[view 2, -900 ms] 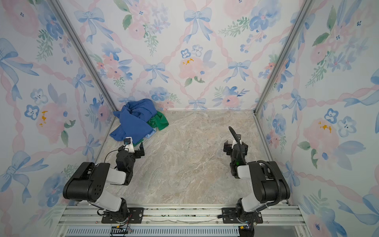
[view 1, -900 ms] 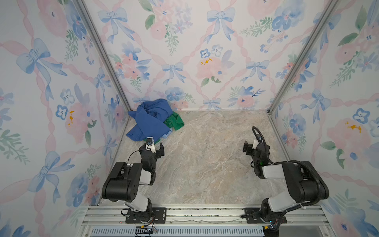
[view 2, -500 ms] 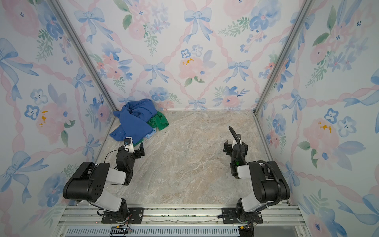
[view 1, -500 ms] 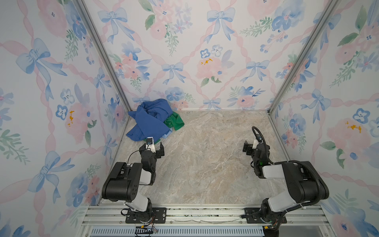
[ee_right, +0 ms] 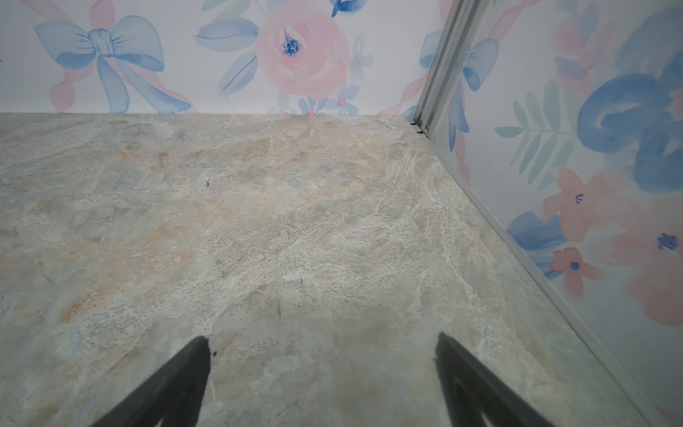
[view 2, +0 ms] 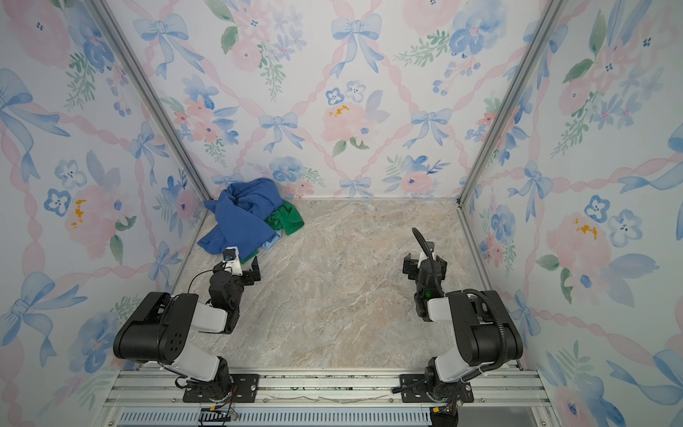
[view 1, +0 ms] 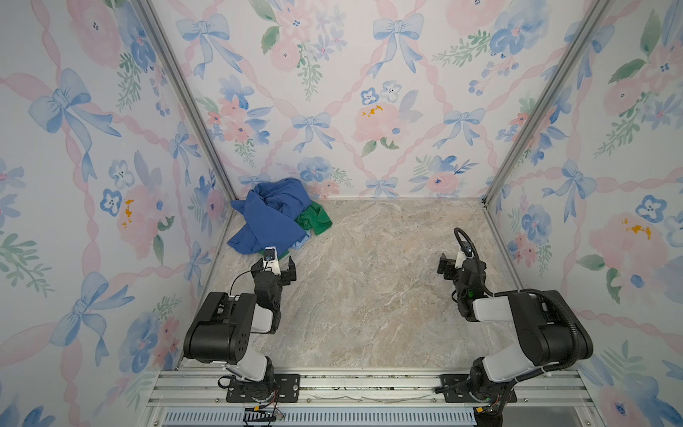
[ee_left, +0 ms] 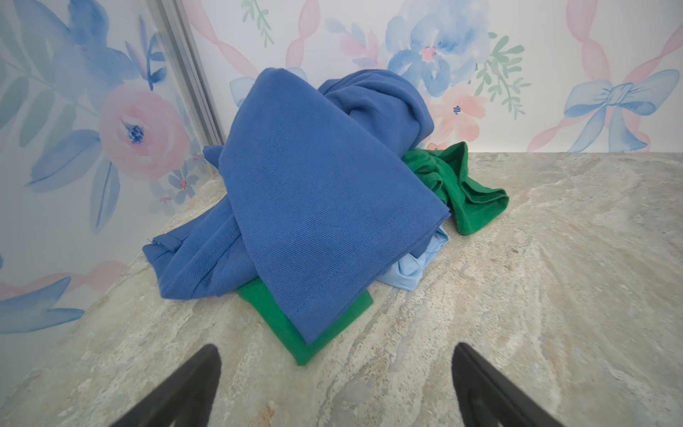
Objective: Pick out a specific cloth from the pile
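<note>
Nothing has moved in the last second; both arms sit as they did, and the pile [view 1: 271, 216] in the far left corner keeps the same shape; so I judge the picking has not begun and the whole task is still ahead.

The pale blue shirt [ee_left: 417, 268] is buried; only a small fold shows at the pile's near right edge, under the big royal-blue garment [ee_left: 314, 192] and beside the green garment [ee_left: 471, 201]; in both top views it is just a pale sliver [view 1: 301, 242] at that edge. More green pokes out beneath the royal-blue flap on the near side.

The left arm is folded low on the left; the left gripper [ee_left: 336, 369] points at the pile with its jaws spread wide and nothing between them; it hangs near the closest green edge but apart from it. The pale fold lies to the right of its line, so the reach probably needs a shift right before the jaws close, or they may catch the royal-blue flap instead.

The right arm is folded low on the right; the right gripper [ee_right: 321, 355] is also wide apart and empty, facing bare table [ee_right: 295, 222] towards the far right corner, well apart from the pile.
</note>
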Robot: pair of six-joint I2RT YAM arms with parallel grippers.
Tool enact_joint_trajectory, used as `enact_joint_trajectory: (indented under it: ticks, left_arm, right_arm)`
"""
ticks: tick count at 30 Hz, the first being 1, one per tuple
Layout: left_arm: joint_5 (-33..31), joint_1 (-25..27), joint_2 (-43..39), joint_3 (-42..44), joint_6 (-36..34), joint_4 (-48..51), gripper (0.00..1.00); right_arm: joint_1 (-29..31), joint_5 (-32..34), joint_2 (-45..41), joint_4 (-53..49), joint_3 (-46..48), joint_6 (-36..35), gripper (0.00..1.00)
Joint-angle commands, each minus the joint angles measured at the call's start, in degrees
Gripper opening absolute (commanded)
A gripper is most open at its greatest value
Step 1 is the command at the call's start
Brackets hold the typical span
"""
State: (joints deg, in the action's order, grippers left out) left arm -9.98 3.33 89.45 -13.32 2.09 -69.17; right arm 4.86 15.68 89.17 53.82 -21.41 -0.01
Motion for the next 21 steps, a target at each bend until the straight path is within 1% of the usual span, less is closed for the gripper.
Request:
enact_joint_trajectory:
  ticks: [1, 2, 3, 4, 5, 6, 7, 8, 10, 12, 14, 15, 16, 17, 19, 21]
  left_arm:
    - [0.29, -0.4, 0.22, -0.21, -0.64, -0.8, 0.98]
    - [-0.62, -0.14, -0.1, -0.1, -0.63, -0.86, 0.98]
    - [-2.39, 0.53, -1.13, 0.13, -0.93, -0.76, 0.98]
    - [-5.02, 1.98, -3.61, 0.55, -1.95, -0.15, 0.98]
    - [-9.29, 4.03, -6.91, 0.27, -3.18, 2.26, 0.98]
    - [-14.78, 6.53, -10.14, -1.03, -3.69, 7.24, 0.98]
    - [-21.34, 8.95, -13.63, -4.14, -1.91, 15.78, 0.98]
    - [-22.86, 10.09, -16.98, -7.55, 1.34, 25.27, 0.97]
    - [-22.26, 11.67, -20.89, -12.33, 7.59, 37.37, 0.93]
    - [-20.72, 12.72, -22.57, -17.16, 12.44, 48.04, 0.88]
    - [-14.08, 12.82, -20.9, -22.65, 15.12, 59.05, 0.85]
    - [-11.19, 12.82, -19.13, -25.22, 15.61, 62.98, 0.81]
    - [-8.19, 12.97, -16.84, -27.96, 16.09, 67.16, 0.74]
    - [-6.63, 13.39, -14.51, -30.98, 17.06, 70.26, 0.68]
    - [-4.8, 14.16, -11.64, -33.61, 18.52, 72.38, 0.62]
    - [-5.37, 14.69, -9.63, -34.9, 20.58, 72.08, 0.6]
  right_arm:
    - [0.53, 2.22, -0.81, -0.26, -0.4, 0.8, 0.97]
    - [0.79, 2.61, -1.89, -1.58, -0.72, 0.59, 0.97]
    - [1.42, 3.14, -4.55, -5.61, -1.72, 0.01, 0.97]
    - [2.24, 4.67, -7.25, -10.2, -3.02, -0.66, 0.97]
    - [3.43, 6.41, -10.05, -15.27, -4.79, -1.37, 0.97]
    - [4.47, 7.65, -12.63, -19.6, -6.42, -1.38, 0.97]
    - [5.54, 7.71, -15.4, -25.19, -8.53, -0.71, 0.97]
    - [6.81, 7.47, -17.78, -30.72, -10.94, 0.41, 0.97]
    - [9.33, 6.43, -20.83, -41.41, -16.12, 4.01, 0.97]
    - [12.16, 2.77, -21.54, -50.5, -21.75, 8.72, 0.97]
    - [16.76, -2.36, -20.05, -56.36, -26.88, 11.14, 0.97]
    - [19.32, -2.58, -19.04, -57.92, -28.48, 11.97, 0.97]
    - [22.62, -2.51, -17.99, -58.6, -29.71, 12.86, 0.97]
    - [25.88, -2.78, -17.19, -57.69, -30.16, 13.48, 0.97]
    - [31.52, -3.73, -16.12, -53.49, -29.6, 14.47, 0.97]
    - [35.22, -5.39, -14.37, -48.72, -28.9, 16.63, 0.97]
